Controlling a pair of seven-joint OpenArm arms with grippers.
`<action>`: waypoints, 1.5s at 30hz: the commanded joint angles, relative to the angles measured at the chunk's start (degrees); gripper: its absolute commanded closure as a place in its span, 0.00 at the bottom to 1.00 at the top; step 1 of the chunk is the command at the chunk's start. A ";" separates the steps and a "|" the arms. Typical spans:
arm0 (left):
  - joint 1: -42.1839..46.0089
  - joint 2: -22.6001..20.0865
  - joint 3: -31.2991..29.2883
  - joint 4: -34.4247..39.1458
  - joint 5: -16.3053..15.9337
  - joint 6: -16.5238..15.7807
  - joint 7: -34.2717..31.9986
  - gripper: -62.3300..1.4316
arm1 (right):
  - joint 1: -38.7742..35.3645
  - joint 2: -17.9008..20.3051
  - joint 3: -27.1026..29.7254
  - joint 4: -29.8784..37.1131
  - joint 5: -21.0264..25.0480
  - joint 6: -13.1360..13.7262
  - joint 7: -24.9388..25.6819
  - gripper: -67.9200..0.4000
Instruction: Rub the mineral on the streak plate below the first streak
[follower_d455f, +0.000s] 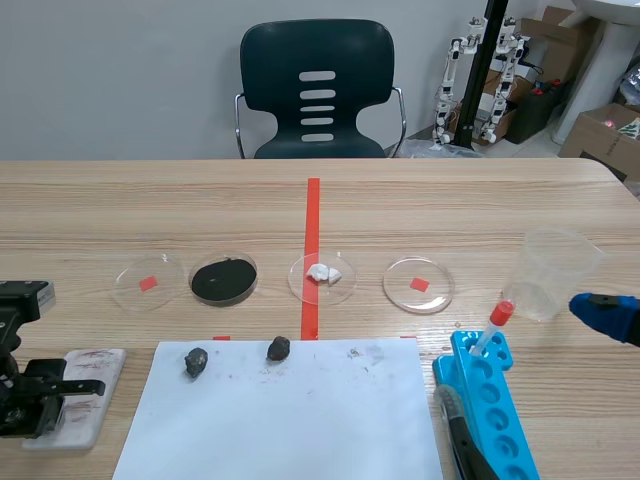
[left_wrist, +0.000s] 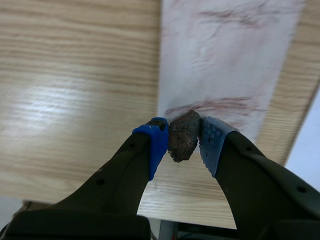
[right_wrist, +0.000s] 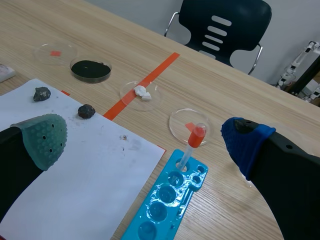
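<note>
— Where is the mineral?
— Pinched between the blue pads of the left gripper. It sits over the white streak plate on the left side of the desk, right at a reddish-brown streak. Another faint streak lies farther ahead.
— Does it touch the plate?
— I cannot tell.
— And the right gripper?
— Spread wide, holding nothing, near the blue tray. Two dark rocks lie apart on the paper sheet beside it.

Dark grey-brown mineral, white streak plate with reddish-brown streaks, blue dotted pads, bright blue tube rack
</note>
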 joint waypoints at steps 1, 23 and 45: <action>-0.22 0.42 0.94 0.63 -2.75 -1.11 -0.61 0.86 | 0.66 0.11 0.33 1.11 0.46 -0.17 0.63 0.04; -0.20 0.42 1.49 0.66 4.20 -2.56 -2.21 0.86 | 0.66 0.11 0.33 1.11 0.46 -0.17 0.63 0.04; -0.20 0.42 1.49 0.66 2.51 -2.54 -1.40 0.86 | 0.66 0.11 0.33 1.11 0.46 -0.17 0.63 0.04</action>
